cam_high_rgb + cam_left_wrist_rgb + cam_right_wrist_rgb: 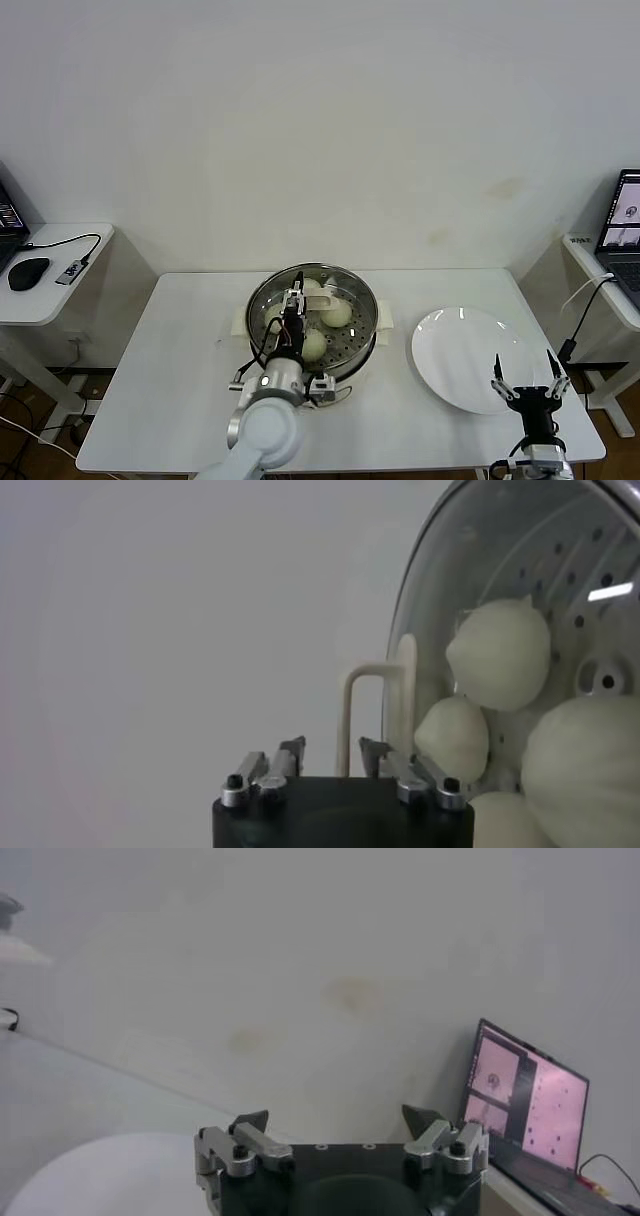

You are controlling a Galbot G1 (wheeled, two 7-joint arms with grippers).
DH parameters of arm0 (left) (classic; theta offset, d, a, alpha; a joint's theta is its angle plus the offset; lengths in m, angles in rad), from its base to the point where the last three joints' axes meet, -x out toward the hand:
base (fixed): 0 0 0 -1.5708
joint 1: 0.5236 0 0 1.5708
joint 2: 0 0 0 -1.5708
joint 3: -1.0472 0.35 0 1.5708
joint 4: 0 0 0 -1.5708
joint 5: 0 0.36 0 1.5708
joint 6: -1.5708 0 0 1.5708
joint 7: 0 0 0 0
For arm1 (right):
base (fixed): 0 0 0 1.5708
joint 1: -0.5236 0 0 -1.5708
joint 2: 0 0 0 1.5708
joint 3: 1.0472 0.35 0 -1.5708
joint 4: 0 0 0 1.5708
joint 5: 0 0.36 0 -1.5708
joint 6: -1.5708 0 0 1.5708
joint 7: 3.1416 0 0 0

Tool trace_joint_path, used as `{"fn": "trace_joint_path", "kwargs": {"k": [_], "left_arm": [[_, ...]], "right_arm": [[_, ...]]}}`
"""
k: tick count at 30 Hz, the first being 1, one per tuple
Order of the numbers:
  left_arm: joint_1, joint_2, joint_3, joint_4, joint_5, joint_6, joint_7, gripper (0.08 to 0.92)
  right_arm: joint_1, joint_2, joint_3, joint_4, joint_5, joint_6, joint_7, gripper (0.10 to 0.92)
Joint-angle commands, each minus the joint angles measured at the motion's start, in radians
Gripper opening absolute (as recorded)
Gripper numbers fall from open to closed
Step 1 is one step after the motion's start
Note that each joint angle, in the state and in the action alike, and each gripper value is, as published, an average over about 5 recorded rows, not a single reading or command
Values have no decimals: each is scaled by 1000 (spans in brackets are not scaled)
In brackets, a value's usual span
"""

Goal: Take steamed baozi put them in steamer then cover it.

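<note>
1. Steamer (262,300) near the back edge of the table (180,360), middle of its width. Cover (355,285) seated on it, baozi (337,313) visible through the glass on the perforated tray.
2. Left gripper (292,312) above the cover's centre, fingers (290,755) parted either side of the cover handle (362,720), gap showing on both sides, not clamping.
3. Right gripper (530,385) parked by the front right corner, over the near rim of the empty white plate (445,345), fingers spread wide, holding nothing.
4. Handling guess: cover rigid, glass, fairly heavy, breakable if dropped; smooth rim likely slippery. Only sensible hold is the small cream handle, pinched across its thin side, lifted straight.
5. Baozi likely soft, light, easily dented; light squeeze on the sides only.
6. Head view alone gives layout: steamer, plate, both arms. Finger gap there too small to judge.
7. Left wrist view alone shows handle clearance and buns close up behind the glass.
8. Right wrist view shows open fingers, wall, laptop (525,1103); of the task items, only the plate's edge.
</note>
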Motion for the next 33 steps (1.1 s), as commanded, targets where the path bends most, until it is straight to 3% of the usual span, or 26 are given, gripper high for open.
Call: {"fn": "trace_joint_path", "kwargs": {"k": [1, 6, 9, 12, 15, 17, 23, 33], "left_arm": [[212, 102, -63, -290, -98, -37, -73, 627], [374, 152, -150, -393, -349, -90, -152, 767], [452, 161, -231, -388, -597, -164, -296, 813], [516, 151, -346, -301, -934, -389, -462, 821], [573, 118, -478, -196, -1267, -652, -452, 823], [615, 98, -546, -161, -1428, -717, -430, 823], [721, 88, -608, -147, -1675, -702, -436, 823], [811, 28, -630, -111, -1659, -744, -489, 823]], "right_arm": [[5, 1, -1, -7, 1, -2, -1, 823], [0, -5, -13, -13, 19, 3, -3, 823], [-12, -19, -32, -8, 63, 7, -8, 823], [-32, -49, -62, 2, 126, 7, -18, 823], [-67, -94, -96, 19, 188, 15, -27, 823], [-102, -126, -118, 37, 227, 32, -34, 823], [-218, -189, -169, 94, 340, 62, -57, 823], [-276, -206, -169, 110, 370, 70, -71, 823]]}}
